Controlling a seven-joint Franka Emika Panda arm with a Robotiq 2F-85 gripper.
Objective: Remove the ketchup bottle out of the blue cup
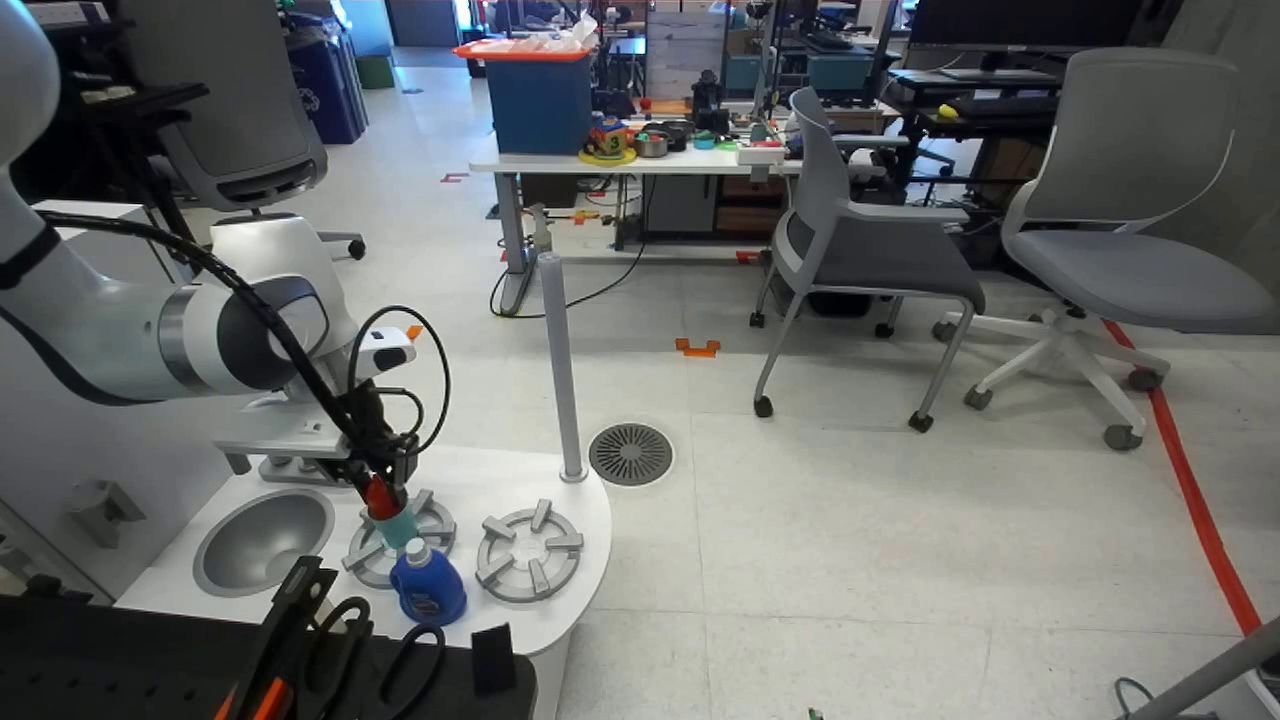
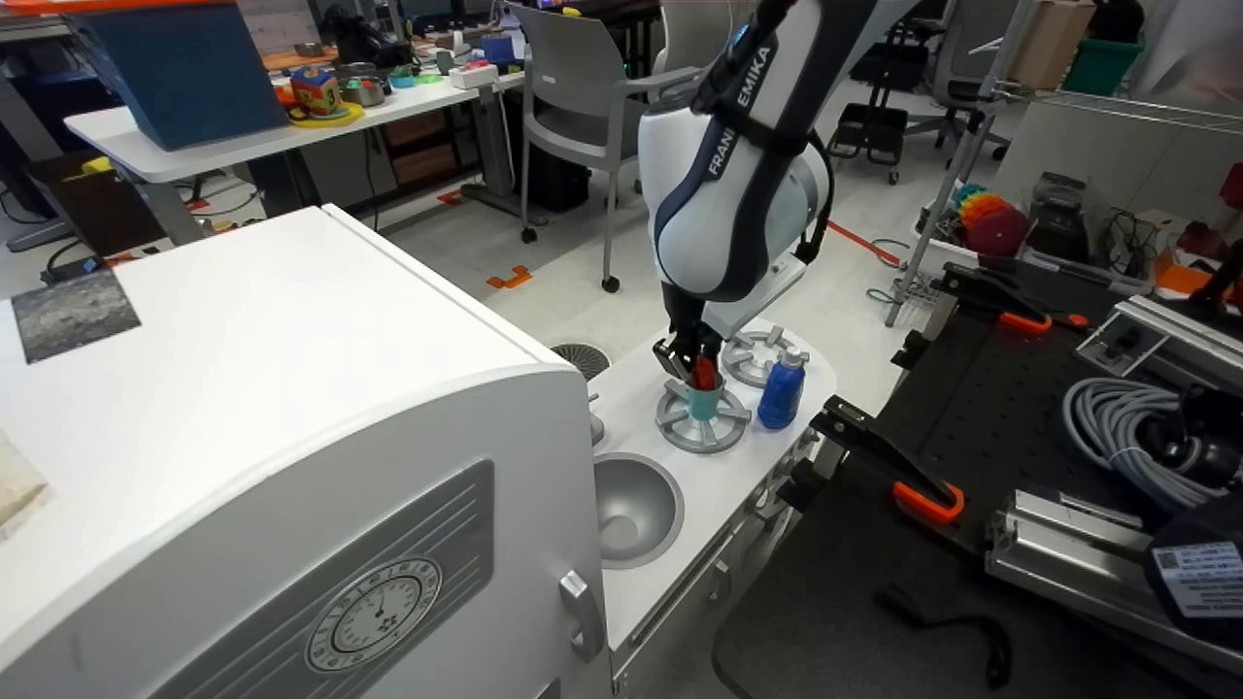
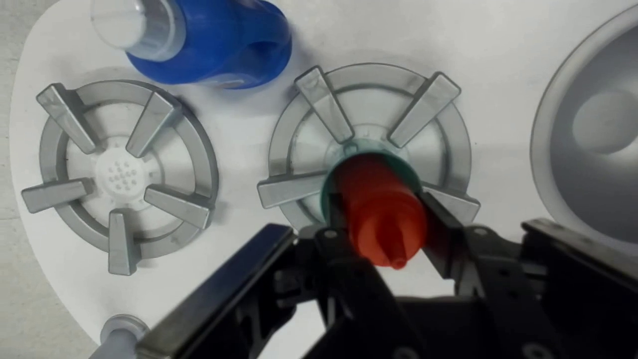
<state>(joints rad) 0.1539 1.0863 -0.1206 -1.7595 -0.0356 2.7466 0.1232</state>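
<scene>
Toy ketchup bottle (image 3: 383, 205) standing in the blue cup (image 2: 703, 404), your jaws about its body.
The cup sits over the middle of a silver burner grate (image 3: 379, 77); a blue detergent bottle (image 3: 214, 42) is near, apart from it. Your gripper (image 3: 384, 211) looks closed on the red bottle from both sides in the wrist view; how firmly, you can't tell, nor whether its tips dip inside the cup's rim. Handling, by judgement: hollow plastic, light, fairly stiff, smooth enough to slip, hard to break. Best hold is on the body's sides, below the shoulder, where you are; the thin nozzle would give you little purchase. Draw straight up, slowly: the cup is probably light too, and could ride along.
</scene>
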